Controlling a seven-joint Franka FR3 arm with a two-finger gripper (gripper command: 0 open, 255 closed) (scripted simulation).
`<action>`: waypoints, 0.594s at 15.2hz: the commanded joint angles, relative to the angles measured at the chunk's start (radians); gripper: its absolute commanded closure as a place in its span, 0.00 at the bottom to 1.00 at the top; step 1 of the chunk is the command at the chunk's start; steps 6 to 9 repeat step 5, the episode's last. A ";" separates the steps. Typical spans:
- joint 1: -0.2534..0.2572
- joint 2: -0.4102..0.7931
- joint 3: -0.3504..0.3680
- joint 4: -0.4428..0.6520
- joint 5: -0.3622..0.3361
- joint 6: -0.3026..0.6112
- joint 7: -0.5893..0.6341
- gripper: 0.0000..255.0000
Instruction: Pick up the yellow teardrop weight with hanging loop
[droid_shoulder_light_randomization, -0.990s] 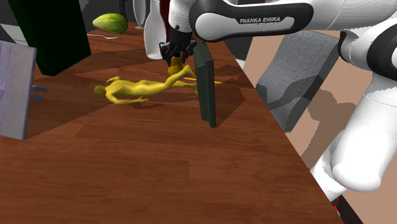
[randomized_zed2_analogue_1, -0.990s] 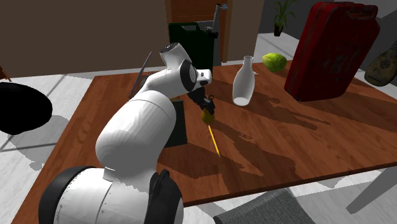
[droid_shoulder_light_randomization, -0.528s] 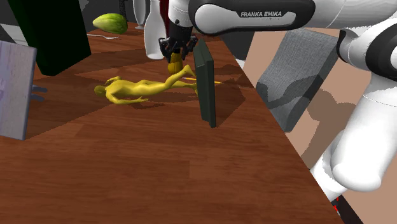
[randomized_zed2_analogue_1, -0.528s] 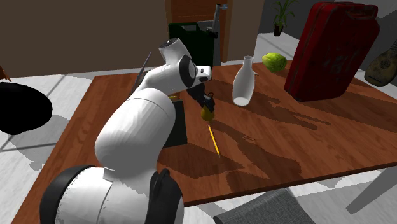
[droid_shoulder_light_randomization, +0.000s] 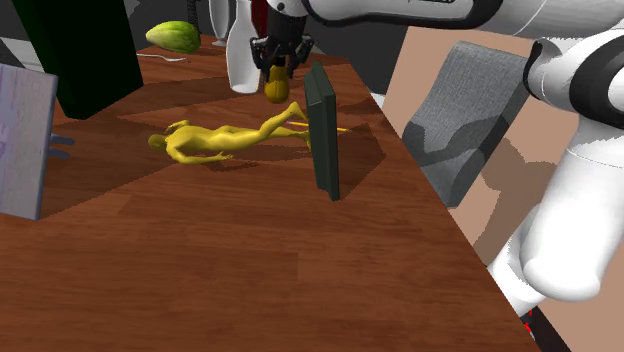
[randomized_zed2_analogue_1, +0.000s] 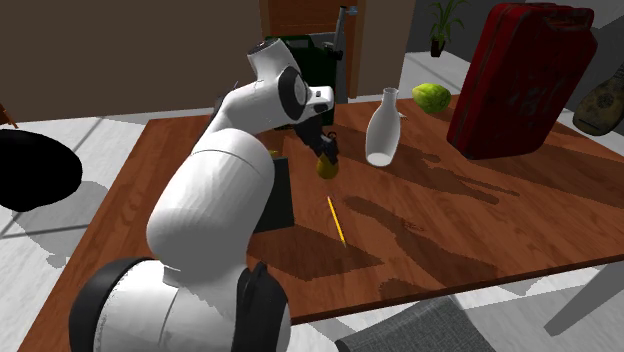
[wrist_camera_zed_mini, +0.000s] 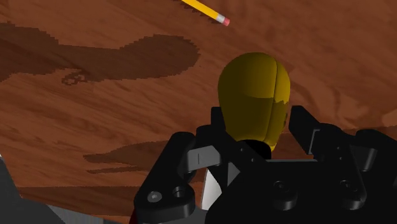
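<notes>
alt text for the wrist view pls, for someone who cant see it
A black gripper clasps a yellow teardrop weight between its fingers, over a brown wooden table. A yellow pencil with a pink eraser lies on the table beyond it, and a dark shadow falls across the wood.

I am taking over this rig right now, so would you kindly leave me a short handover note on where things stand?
The gripper is shut on the yellow teardrop weight. It clasps the narrow end, and the round end hangs down.
Where: the weight hangs in the air above the wooden table, between the white bottle and the dark upright slab. A pencil and a yellow figurine lie on the table nearby.
Done: the weight is grasped and clear of the table.
Left: probably only a steady hold, perhaps a little more height, keeping away from the slab.
</notes>
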 joint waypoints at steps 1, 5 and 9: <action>0.006 0.009 0.002 0.040 -0.002 -0.031 -0.009 1.00; 0.013 0.021 0.003 0.085 -0.006 -0.064 -0.018 1.00; 0.013 0.021 0.003 0.085 -0.006 -0.064 -0.018 1.00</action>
